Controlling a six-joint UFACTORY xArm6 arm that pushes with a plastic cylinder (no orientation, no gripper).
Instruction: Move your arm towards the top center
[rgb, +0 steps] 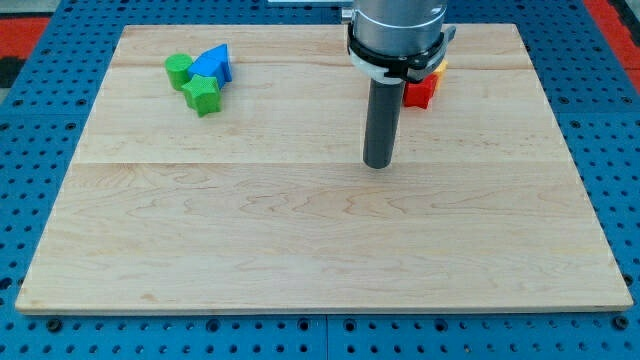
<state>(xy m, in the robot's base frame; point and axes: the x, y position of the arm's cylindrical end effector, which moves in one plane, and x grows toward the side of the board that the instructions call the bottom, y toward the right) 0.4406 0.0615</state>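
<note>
My tip (377, 164) rests on the wooden board (320, 240) a little right of its centre, below the view's top centre. The dark rod hangs from the grey arm mount at the view's top. A red block (419, 93) lies just right of the rod, above the tip, with a bit of yellow block (438, 70) behind it, both partly hidden by the arm. At the view's upper left sit a green round block (178, 68), a blue triangular block (213, 64) and a green star-shaped block (201, 95), touching each other, far left of the tip.
The board lies on a blue perforated table (30, 200). A red area (25, 30) shows at the view's top left corner and another at the top right.
</note>
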